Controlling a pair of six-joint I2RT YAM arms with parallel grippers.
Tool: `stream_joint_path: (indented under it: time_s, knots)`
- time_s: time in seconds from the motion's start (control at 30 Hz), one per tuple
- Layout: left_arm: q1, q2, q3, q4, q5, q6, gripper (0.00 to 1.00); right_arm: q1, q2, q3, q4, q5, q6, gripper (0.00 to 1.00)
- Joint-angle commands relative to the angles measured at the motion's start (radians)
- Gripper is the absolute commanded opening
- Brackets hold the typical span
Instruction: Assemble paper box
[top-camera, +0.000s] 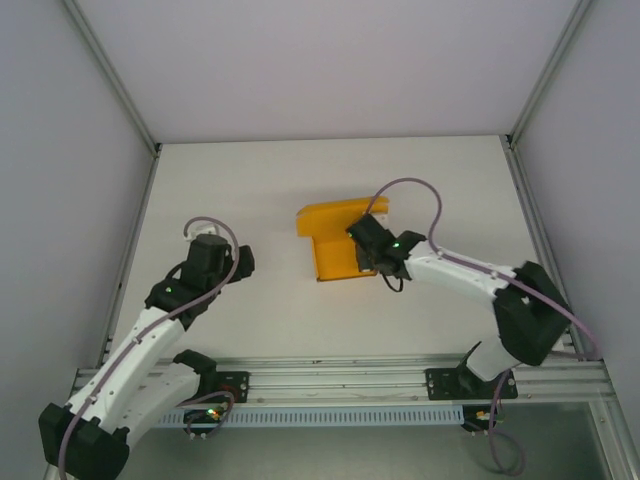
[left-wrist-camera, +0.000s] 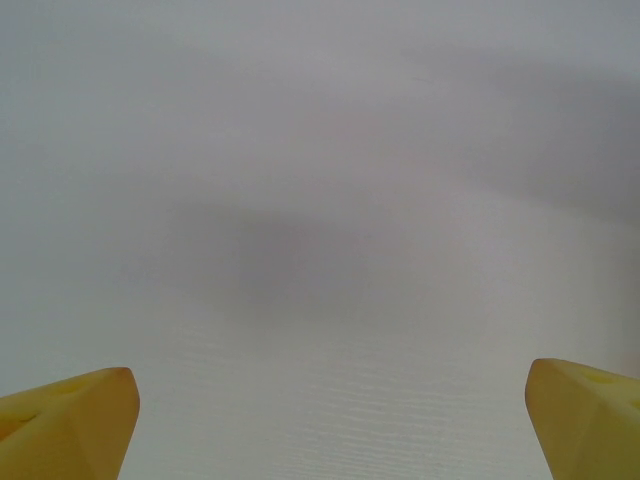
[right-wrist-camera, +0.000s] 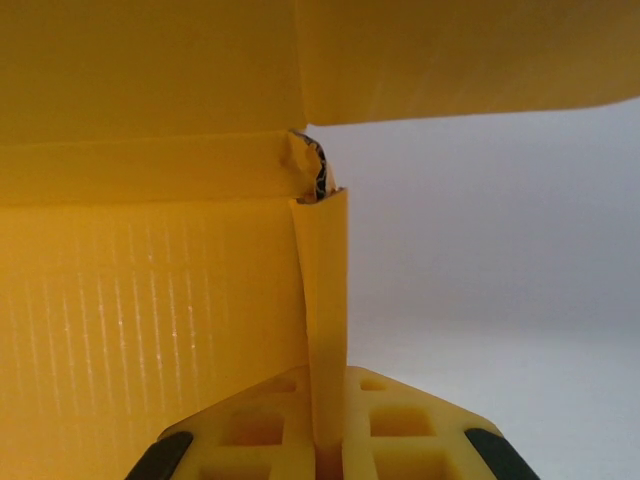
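We see the box (top-camera: 338, 240) near mid-surface (top-camera: 230, 180), a bit R of centre, partly folded: one panel lies flat and the far wall stands up. R fingers (right-wrist-camera: 250, 430) are pinched tight on a thin upright flap (right-wrist-camera: 325, 300) at the box's R side. In the wrist view the flap runs up from between them to a crumpled corner fold. L fingers (left-wrist-camera: 75, 420) stand wide w/ nothing between them, over bare surface, well apart from the box on its L.

paper box (top-camera: 335, 245) on table (top-camera: 240, 180), right claw (right-wrist-camera: 328, 445) at its edge, left claw (left-wrist-camera: 330, 425) apart
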Motion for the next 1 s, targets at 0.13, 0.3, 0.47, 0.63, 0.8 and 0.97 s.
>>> stream_joint_path:
  time_s: [0.13,0.3,0.47,0.63,0.8,0.97]
  knots:
    - [0.003,0.062,-0.014,0.050,0.048,0.023,1.00,0.029,0.182,0.046,-0.003,-0.016,0.089,0.01]
    - [0.001,0.095,-0.007,0.104,0.101,0.055,1.00,0.044,0.208,0.050,0.000,-0.007,0.116,0.15]
    - [-0.024,0.136,0.017,0.147,0.167,0.126,1.00,0.048,0.086,0.024,0.023,-0.017,0.105,0.46]
    - [-0.072,0.174,0.055,0.191,0.229,0.238,1.00,0.041,-0.078,-0.024,0.039,-0.022,0.048,0.68]
    - [-0.078,0.228,0.090,0.232,0.346,0.355,1.00,-0.028,-0.230,-0.068,0.133,-0.177,-0.323,1.00]
    - [-0.075,0.345,0.187,0.217,0.473,0.500,1.00,-0.166,-0.247,0.031,0.081,-0.442,-0.709,1.00]
